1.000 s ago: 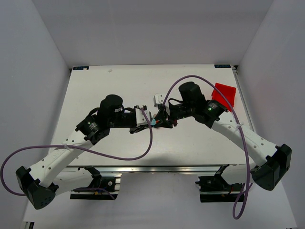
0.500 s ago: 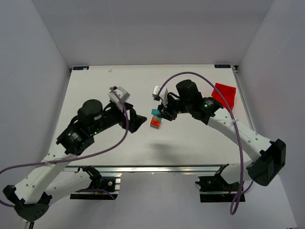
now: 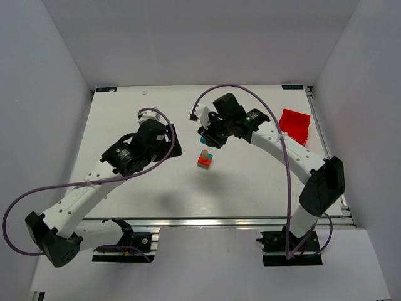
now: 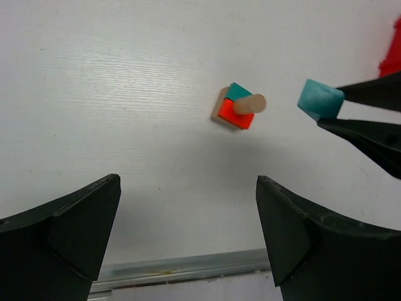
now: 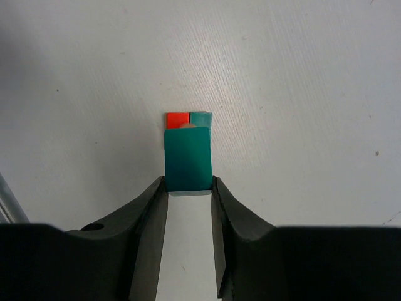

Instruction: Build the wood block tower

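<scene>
Teal block (image 5: 187,157) sits clamped in the right gripper (image 5: 188,183) near the part-built wood block tower (image 3: 204,161) at the middle of the table (image 3: 125,113), not yet placed, while the left gripper (image 4: 186,191) hangs wide open and empty.

The left arm (image 3: 94,188) is extended forward and angled rightward, the left gripper (image 4: 188,194) being held wide open with its fingers well apart, while the right arm (image 3: 294,160) is bent leftward at the elbow, the right gripper (image 5: 188,182) being pointed downward and clamped on a teal block (image 5: 187,164).
</scene>
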`<control>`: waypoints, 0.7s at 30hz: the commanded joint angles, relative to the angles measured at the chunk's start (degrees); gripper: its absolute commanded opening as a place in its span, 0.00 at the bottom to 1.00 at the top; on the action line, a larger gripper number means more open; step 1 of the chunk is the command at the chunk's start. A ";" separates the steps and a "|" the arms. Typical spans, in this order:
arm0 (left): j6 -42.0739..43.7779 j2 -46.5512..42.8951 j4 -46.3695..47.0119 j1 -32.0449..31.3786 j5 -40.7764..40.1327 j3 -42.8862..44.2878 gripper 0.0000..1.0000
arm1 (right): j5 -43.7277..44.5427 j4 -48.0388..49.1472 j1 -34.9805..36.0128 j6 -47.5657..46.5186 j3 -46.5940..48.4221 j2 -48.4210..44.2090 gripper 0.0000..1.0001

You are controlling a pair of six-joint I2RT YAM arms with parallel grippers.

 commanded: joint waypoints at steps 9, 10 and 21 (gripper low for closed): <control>0.31 4.41 8.10 12.11 3.06 -6.08 0.98 | 7.37 -2.96 0.54 8.12 2.85 5.71 0.00; 0.85 5.28 8.54 13.95 4.73 -6.43 0.98 | 7.46 -3.14 0.54 8.65 2.94 5.98 0.00; 4.01 6.09 7.23 18.10 6.15 -6.35 0.98 | 7.73 -2.61 1.15 9.18 3.47 9.49 0.00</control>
